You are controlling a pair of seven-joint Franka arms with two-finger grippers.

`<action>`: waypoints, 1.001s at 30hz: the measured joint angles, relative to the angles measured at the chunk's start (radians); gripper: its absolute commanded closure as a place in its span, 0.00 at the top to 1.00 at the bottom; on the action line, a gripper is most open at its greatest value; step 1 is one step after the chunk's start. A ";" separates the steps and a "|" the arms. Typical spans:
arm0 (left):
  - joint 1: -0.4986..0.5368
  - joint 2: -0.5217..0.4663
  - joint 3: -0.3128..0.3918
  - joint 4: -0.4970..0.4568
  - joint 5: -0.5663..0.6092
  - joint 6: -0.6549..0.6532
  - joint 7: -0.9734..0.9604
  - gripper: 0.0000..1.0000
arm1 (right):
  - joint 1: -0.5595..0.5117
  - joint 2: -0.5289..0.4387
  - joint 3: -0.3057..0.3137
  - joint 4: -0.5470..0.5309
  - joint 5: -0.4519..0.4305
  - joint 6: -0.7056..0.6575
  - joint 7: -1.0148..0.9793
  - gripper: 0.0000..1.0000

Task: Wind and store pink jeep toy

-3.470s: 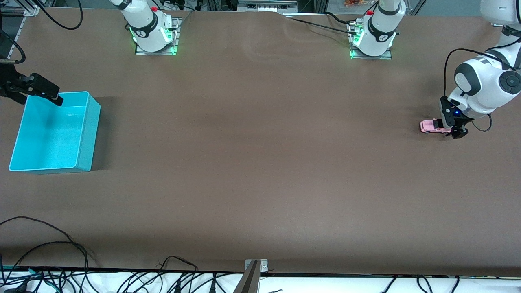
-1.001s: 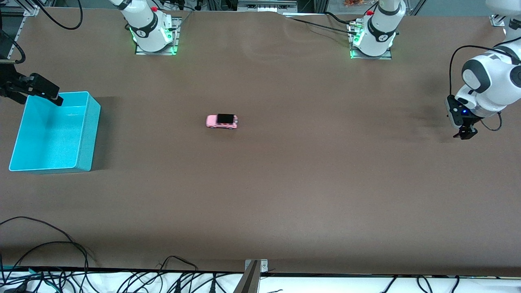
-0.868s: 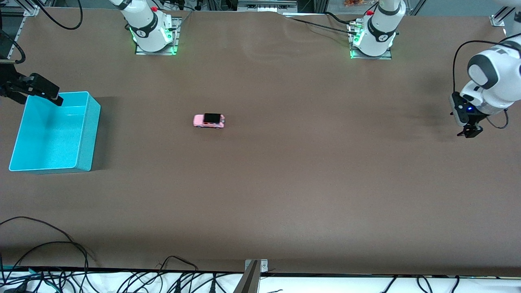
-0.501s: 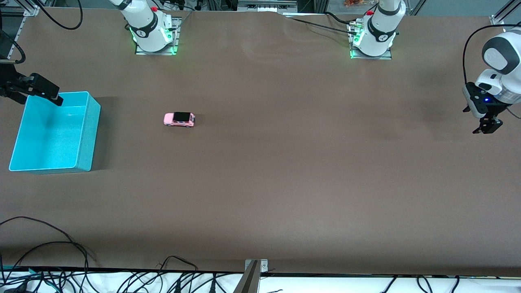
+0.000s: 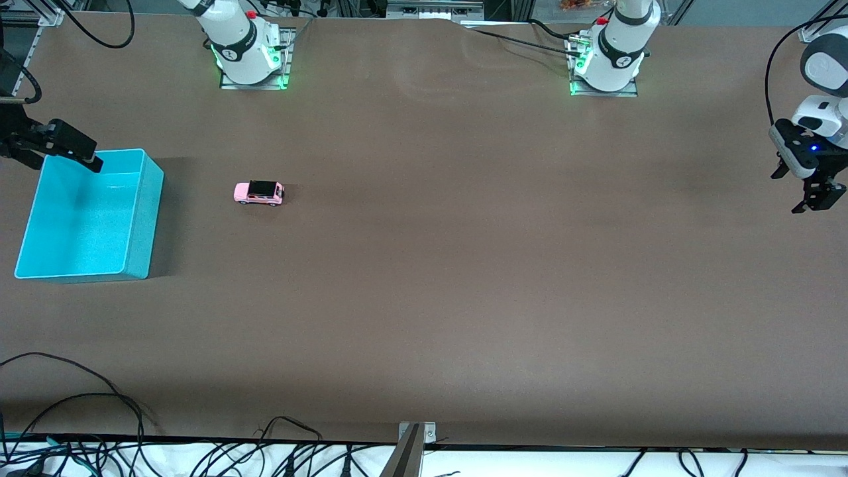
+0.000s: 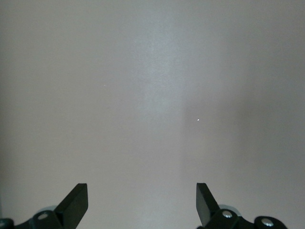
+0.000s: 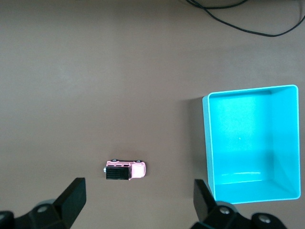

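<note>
The pink jeep toy [image 5: 258,193], with a black roof, stands on the brown table a short way from the cyan bin [image 5: 139,218], on the side toward the left arm's end. It also shows in the right wrist view [image 7: 125,170], beside the bin [image 7: 286,143]. My right gripper [image 5: 89,161] is open and empty, up over the bin's corner at the right arm's end; in its own view [image 7: 138,183] the jaws stand wide apart. My left gripper [image 5: 818,199] is open and empty above bare table at the left arm's end; its own view [image 6: 141,188] shows only table.
The bin is empty. The two arm bases [image 5: 248,53] [image 5: 606,56] stand along the table edge farthest from the front camera. Cables [image 5: 79,397] lie along the nearest edge. A metal bracket [image 5: 411,450] sits at the middle of that edge.
The left gripper was already open at the jeep, then rose and drew back toward its end. The jeep rolled across the table toward the bin.
</note>
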 measured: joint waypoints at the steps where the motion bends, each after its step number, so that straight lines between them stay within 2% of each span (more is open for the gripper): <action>1: 0.000 -0.005 0.000 0.000 0.000 -0.003 0.000 1.00 | 0.000 0.000 0.000 0.000 0.000 0.000 0.000 1.00; 10: -0.001 -0.043 -0.004 -0.001 0.000 -0.032 0.000 1.00 | 0.000 0.000 0.000 0.000 0.000 -0.001 0.000 1.00; 14: -0.002 -0.067 -0.032 0.009 0.000 -0.040 -0.006 1.00 | 0.000 0.000 0.001 0.000 0.000 -0.001 0.000 1.00; 19: -0.012 -0.084 -0.056 0.073 0.000 -0.130 -0.036 1.00 | 0.001 0.000 0.002 0.000 0.000 -0.002 0.000 1.00; 30: -0.031 -0.086 -0.061 0.234 0.000 -0.354 -0.206 1.00 | 0.007 0.014 0.004 0.000 0.000 0.005 0.000 1.00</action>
